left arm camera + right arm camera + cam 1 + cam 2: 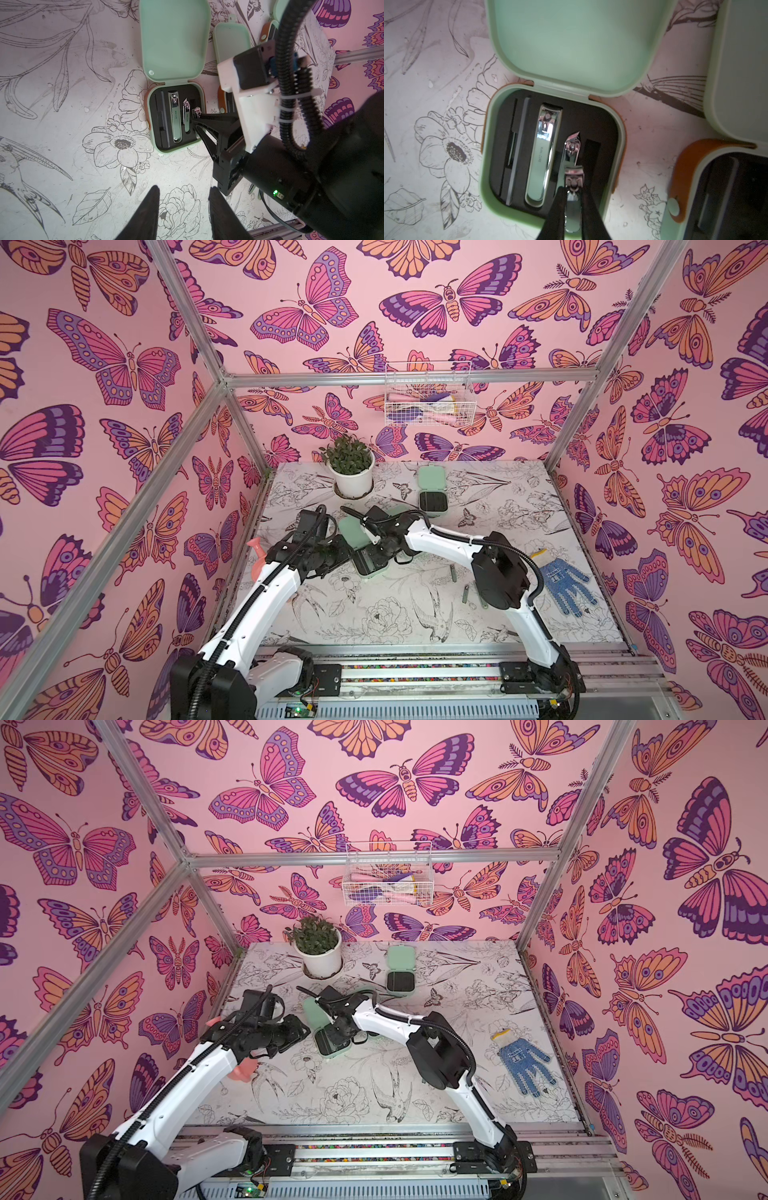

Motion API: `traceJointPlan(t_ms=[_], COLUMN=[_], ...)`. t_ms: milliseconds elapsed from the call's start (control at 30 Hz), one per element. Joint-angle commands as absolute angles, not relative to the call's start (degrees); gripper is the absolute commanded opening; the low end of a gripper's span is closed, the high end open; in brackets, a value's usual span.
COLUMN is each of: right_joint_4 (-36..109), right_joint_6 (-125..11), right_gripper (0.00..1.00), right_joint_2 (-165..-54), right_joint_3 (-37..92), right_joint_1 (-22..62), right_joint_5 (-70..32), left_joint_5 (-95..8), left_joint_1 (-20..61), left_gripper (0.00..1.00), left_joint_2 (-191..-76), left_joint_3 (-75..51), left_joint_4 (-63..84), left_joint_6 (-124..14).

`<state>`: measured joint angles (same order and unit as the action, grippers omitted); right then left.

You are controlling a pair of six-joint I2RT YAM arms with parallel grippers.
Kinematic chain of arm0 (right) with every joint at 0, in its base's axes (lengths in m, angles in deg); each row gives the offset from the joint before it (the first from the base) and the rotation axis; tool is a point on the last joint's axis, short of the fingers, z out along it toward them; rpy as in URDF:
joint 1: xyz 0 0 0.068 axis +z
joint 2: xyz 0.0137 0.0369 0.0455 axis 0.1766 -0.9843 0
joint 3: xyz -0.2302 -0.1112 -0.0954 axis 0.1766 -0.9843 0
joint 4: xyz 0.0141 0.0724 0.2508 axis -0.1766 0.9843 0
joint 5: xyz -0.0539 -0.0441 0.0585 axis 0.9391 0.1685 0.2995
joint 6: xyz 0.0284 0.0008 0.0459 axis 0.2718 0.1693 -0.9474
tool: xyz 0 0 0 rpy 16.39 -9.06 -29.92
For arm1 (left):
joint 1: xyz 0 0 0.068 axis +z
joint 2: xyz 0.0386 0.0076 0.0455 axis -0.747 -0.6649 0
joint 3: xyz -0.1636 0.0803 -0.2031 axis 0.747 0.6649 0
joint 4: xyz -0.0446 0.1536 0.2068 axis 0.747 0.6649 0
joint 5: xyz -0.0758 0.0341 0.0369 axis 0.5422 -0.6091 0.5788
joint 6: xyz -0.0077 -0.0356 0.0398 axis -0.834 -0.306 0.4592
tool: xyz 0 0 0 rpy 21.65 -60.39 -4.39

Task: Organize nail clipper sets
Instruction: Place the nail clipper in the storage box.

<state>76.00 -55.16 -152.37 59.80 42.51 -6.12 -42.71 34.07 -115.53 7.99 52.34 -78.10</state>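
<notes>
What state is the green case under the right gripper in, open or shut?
Open. Its lid lies folded back on the table, and the black insert shows two seated clippers; the right gripper holds a third clipper.

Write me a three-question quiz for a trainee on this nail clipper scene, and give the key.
1. True or false: the right gripper is shut on a small clipper over the open case.
2. Not counting the held one, how many clippers lie in that case's slots? A one, B two, C four.
3. Fill in: the left gripper has its jaws ____, with nothing between them.

Key
1. True.
2. B: the large clipper and the slanted clipper.
3. Open.
</notes>
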Motion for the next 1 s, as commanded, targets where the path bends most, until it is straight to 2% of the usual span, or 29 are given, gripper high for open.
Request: traceJointPlan(t_ms=[0, 967], right_joint_4=[76.5, 77.7], right_joint_6=[-54.1, -58.2], right_gripper=[0.11, 0.11], right_joint_2=[-154.2, -156.7], right_joint_3=[62.6, 62.5], right_joint_1=[42.8, 42.8], right_joint_5=[-4.4, -1.7], left_joint_5=[-43.0, -42.8], left_joint_1=[34.4, 34.8], left_gripper=[0.42, 0.42], left_joint_2=[-114.2, -113.8], left_joint_3=[9.0, 9.3], left_joint_4=[53.9, 54.2], left_joint_6=[-78.4, -78.0])
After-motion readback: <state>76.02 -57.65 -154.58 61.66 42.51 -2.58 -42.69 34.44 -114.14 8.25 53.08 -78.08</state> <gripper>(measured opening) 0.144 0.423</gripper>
